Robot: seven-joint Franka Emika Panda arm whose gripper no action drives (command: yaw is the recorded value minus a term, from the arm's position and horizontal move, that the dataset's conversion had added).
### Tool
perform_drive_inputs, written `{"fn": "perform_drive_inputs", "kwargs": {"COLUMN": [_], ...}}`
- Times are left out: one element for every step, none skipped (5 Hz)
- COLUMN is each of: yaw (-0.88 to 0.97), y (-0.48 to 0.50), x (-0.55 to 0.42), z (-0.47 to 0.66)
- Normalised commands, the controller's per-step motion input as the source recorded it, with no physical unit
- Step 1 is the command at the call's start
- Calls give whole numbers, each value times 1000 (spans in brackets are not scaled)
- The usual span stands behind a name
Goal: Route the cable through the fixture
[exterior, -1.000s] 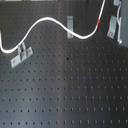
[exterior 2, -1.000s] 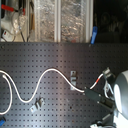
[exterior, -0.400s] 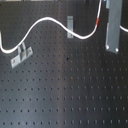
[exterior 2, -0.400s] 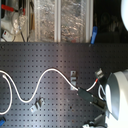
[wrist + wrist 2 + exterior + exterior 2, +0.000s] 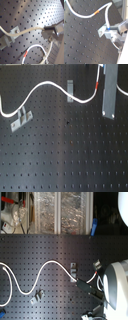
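The perforated board (image 5: 65, 159) carries the cable (image 5: 42, 86), snaking from nine o'clock to the fixture (image 5: 70, 90) at twelve in the first exterior view. The gripper (image 5: 51, 33) has its jaws clamped on the cable beside it. Over-pulling could drag the cord clear of the slot.

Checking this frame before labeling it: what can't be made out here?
- Hand: in the first wrist view, blur hides whether it is shut on the cable.
- Cable's far end: cut off by the first exterior view's left edge.
- Fixture: too small in the second exterior view to show whether the cable sits inside.
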Motion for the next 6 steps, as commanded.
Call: {"fn": "perform_drive_inputs", "kwargs": {"yaw": [-66,-91,-111,-111,-163,-120], "y": [-117,-186,-162,-75,4,37], "x": [115,157,242,165,-15,-231], "z": [160,134,140,198,549,432]}}
